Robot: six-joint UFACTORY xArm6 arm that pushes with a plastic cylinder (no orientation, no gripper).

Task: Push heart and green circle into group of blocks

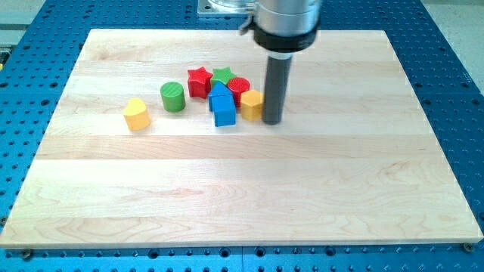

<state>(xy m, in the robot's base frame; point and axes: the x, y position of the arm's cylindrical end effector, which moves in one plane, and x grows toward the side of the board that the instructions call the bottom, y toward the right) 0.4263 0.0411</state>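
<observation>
A yellow heart [137, 114] lies at the view's left, apart from the others. A green circle [172, 97] stands just to its right, a small gap from the group. The group holds a red star [199, 81], a green star [221, 76], a red circle [239, 89], two blue blocks [222, 106] and a yellow hexagon-like block [252, 105]. My tip [272, 121] rests on the board just right of the yellow block, on the far side of the group from the heart and green circle.
The wooden board [242, 189] sits on a blue perforated table [454, 45]. The arm's metal body [283, 19] hangs over the board's top edge.
</observation>
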